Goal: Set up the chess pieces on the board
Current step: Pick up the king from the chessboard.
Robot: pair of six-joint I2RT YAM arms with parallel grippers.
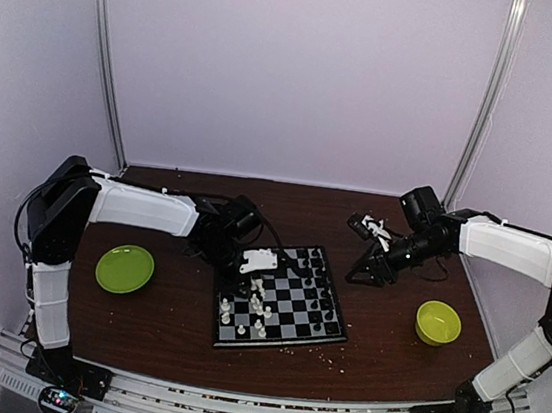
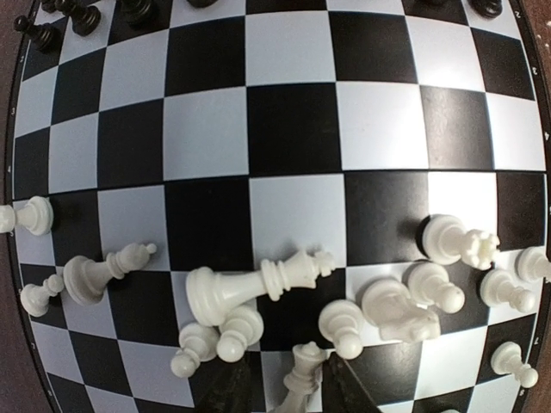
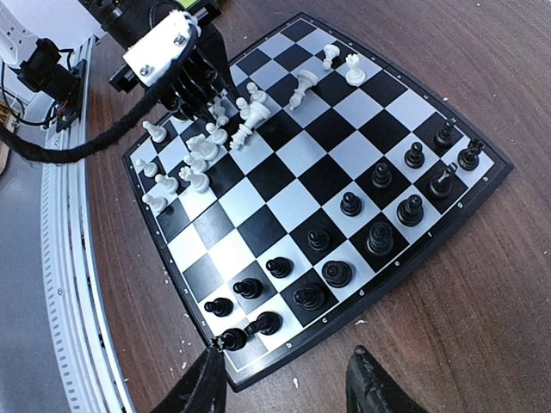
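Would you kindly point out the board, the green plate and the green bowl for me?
board [image 1: 293, 317]: top external view, a bare square near its middle.
green plate [image 1: 124, 269]: top external view, its bare centre.
green bowl [image 1: 438, 323]: top external view, its inside.

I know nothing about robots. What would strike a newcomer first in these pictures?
The chessboard mid-table: black pieces stand in rough rows along one edge, while white pieces crowd the other, several toppled. The left gripper hangs over that crowd; the right gripper, open, hovers at the black side. A lime-green plate and bowl flank it.
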